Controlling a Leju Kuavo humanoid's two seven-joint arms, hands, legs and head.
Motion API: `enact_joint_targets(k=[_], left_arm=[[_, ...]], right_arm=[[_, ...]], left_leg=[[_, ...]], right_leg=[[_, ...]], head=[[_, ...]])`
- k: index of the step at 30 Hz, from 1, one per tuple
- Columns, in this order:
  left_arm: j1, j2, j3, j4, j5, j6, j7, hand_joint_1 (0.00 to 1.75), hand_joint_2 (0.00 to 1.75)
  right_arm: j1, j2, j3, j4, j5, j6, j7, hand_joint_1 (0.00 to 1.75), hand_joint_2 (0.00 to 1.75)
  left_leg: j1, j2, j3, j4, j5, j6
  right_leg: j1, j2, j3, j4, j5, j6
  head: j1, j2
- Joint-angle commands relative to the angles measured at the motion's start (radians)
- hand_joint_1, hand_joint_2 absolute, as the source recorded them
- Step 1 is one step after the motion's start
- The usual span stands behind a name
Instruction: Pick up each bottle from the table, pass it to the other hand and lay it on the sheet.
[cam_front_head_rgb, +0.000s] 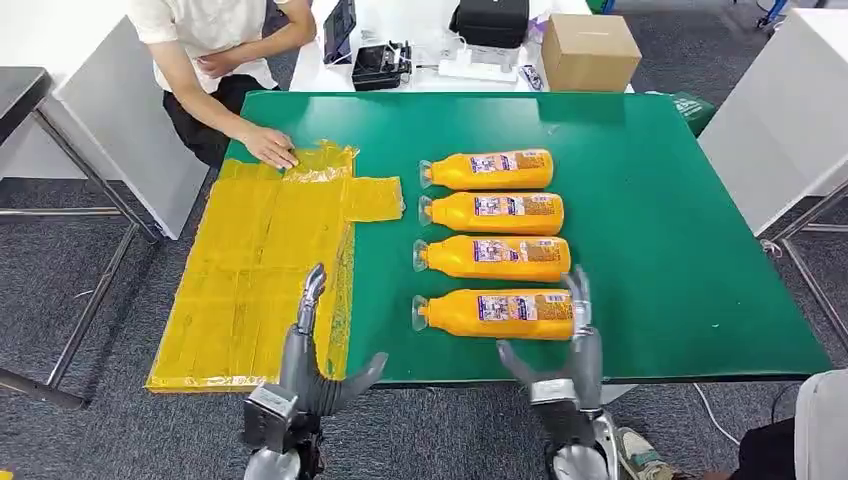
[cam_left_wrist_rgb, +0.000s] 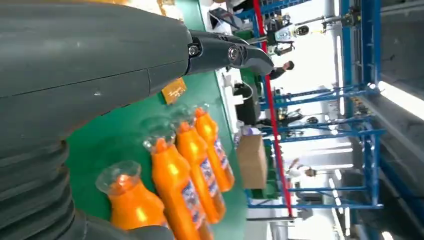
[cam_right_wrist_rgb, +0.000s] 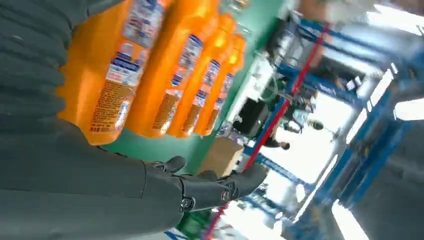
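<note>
Several orange bottles lie side by side on the green table (cam_front_head_rgb: 660, 250), clear caps pointing left; the nearest bottle (cam_front_head_rgb: 495, 313) (cam_right_wrist_rgb: 107, 70) (cam_left_wrist_rgb: 131, 200) is at the front. My right hand (cam_front_head_rgb: 560, 345) is open just in front of that bottle's base end, fingers raised beside it, not gripping. My left hand (cam_front_head_rgb: 315, 360) is open over the near edge of the yellow sheet (cam_front_head_rgb: 250, 270), holding nothing. The farther bottles (cam_front_head_rgb: 492, 170) (cam_left_wrist_rgb: 190, 175) (cam_right_wrist_rgb: 200, 85) lie untouched.
A person sits at the far left with a hand (cam_front_head_rgb: 270, 148) pressing the sheet's far edge. A cardboard box (cam_front_head_rgb: 588, 52), a black case (cam_front_head_rgb: 490, 20) and devices stand on a white table behind. A white table (cam_front_head_rgb: 790, 110) stands to the right.
</note>
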Motion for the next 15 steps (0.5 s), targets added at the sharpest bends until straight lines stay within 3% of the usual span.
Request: enact_joint_targets(k=[1, 11, 15], left_arm=[[-0.094, 0.006, -0.010, 0.163, 0.011, -0.028, 0.032, 0.00, 1.75], [-0.091, 0.006, -0.012, 0.165, 0.011, -0.032, 0.032, 0.00, 1.75], [-0.099, 0.000, -0.011, 0.175, 0.015, -0.037, 0.034, 0.00, 1.75]], right_arm=[[-0.208, -0.180, 0.020, 0.301, 0.307, -0.004, 0.162, 0.00, 1.75], [-0.202, -0.174, 0.022, 0.295, 0.315, 0.001, 0.167, 0.00, 1.75], [-0.249, -0.205, 0.062, 0.325, 0.384, 0.025, 0.206, 0.00, 1.75]], left_leg=[[-0.001, 0.002, 0.005, -0.002, 0.000, 0.001], [-0.001, 0.000, 0.004, -0.001, 0.001, 0.001], [-0.002, 0.001, 0.005, -0.001, 0.000, 0.002]], right_leg=[[0.000, 0.001, 0.004, -0.003, 0.001, 0.000], [-0.001, -0.001, 0.004, -0.001, 0.001, 0.001], [-0.001, 0.000, 0.005, -0.001, 0.000, 0.001]], head=[[0.000, 0.000], [0.000, 0.000], [0.000, 0.000]])
